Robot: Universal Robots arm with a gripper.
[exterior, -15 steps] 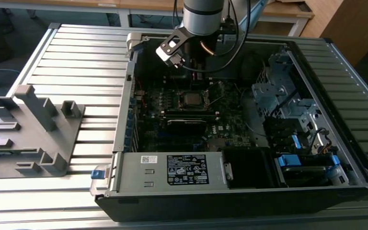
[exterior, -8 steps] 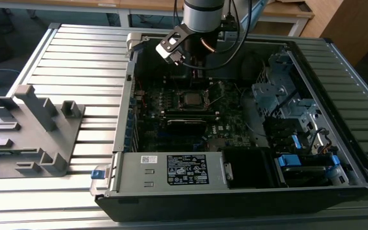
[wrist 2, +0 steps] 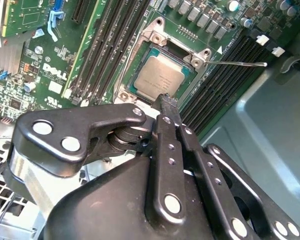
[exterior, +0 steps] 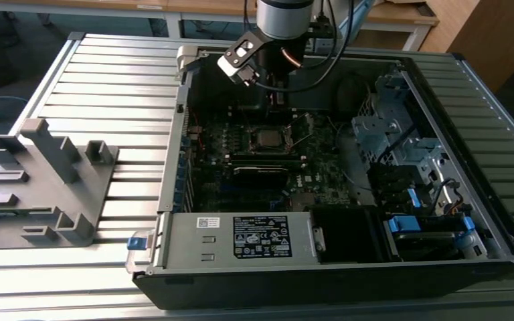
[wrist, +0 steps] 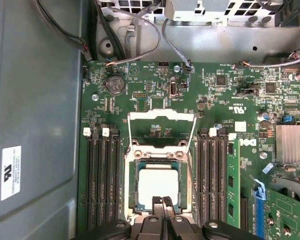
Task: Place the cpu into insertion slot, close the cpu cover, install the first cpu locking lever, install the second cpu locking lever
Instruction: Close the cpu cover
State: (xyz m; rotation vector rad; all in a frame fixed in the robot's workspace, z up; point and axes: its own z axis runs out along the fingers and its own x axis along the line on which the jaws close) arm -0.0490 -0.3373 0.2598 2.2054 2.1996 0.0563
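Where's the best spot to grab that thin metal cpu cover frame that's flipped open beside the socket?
Take the thin square metal cpu cover frame by its free crossbar, the edge farthest from the hinge beside the silver-grey square cpu. It stands swung open, so the black claw probably best comes from above, straddling that bar.

Soft, even daylight fills the exterior view: the slatted table [exterior: 105,73] reads pale at 9 o'clock, while the computer case [exterior: 328,287] sinks into shadow inside — darkest towards 5 o'clock. In the second wrist view the cpu [wrist 2: 160,76] carries a dull sheen and the gripper [wrist 2: 168,102] small white highlights. In the first wrist view the heatsink [wrist: 292,144] glares near-white.
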